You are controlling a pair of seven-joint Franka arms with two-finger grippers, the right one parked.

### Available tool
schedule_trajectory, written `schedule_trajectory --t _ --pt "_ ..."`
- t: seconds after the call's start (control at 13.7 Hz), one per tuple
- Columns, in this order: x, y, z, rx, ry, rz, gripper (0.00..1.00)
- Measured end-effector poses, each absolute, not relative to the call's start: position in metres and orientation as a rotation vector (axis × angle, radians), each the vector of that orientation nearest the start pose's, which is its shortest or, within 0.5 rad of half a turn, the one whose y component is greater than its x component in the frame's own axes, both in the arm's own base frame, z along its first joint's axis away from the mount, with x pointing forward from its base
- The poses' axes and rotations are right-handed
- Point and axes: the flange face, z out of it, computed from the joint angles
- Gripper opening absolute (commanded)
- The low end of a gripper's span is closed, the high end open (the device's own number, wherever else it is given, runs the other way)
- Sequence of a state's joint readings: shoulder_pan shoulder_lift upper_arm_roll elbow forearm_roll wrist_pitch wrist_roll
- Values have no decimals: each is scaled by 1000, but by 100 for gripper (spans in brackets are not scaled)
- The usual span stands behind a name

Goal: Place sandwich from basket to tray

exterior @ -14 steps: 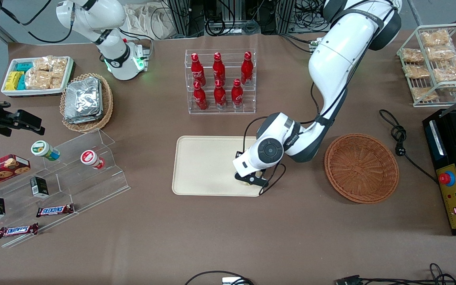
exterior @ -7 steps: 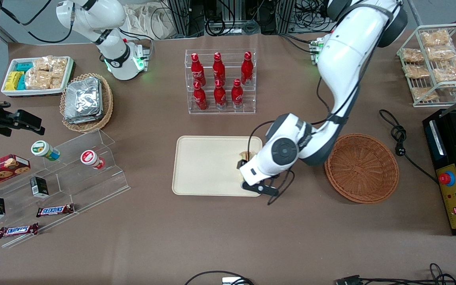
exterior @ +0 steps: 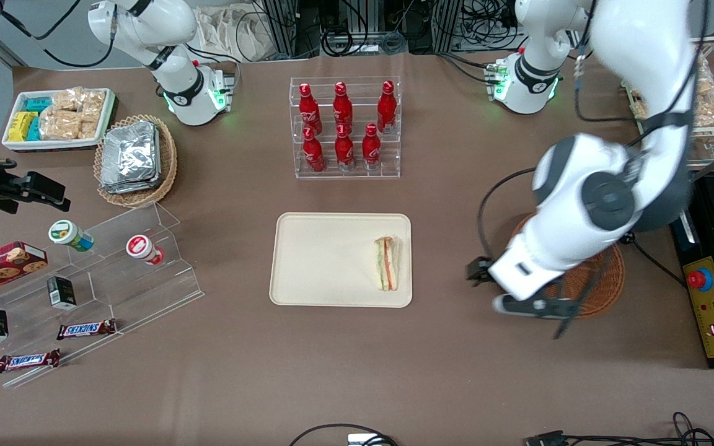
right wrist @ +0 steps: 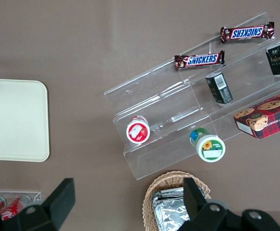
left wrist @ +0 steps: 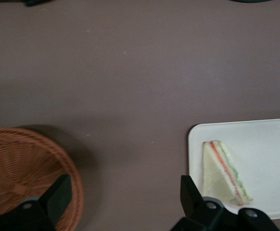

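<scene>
The gripper hangs spread and empty over bare table. The basket lies beside one finger; the sandwich rests on the tray beside the other.

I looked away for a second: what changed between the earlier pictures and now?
The gripper let go of the sandwich, lifted off the tray and swung toward the working arm's end of the table; it now hangs open, empty, between tray and basket. The sandwich lies uncovered on the tray. Tray and basket stayed put.
</scene>
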State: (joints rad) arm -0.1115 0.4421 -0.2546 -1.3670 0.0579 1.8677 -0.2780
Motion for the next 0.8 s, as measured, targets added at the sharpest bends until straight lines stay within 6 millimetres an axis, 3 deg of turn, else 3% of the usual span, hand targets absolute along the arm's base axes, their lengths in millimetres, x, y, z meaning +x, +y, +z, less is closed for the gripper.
schedule_trajectory --t 0.22,0.37,0.58,0.8 --pt "649 -146 527 -3160 25 -31 100" --pt "639 -115 551 -3129 -24 -15 100" --pt "623 -100 571 -3065 -43 23 100" --pt "614 -91 573 -3042 -66 89 100"
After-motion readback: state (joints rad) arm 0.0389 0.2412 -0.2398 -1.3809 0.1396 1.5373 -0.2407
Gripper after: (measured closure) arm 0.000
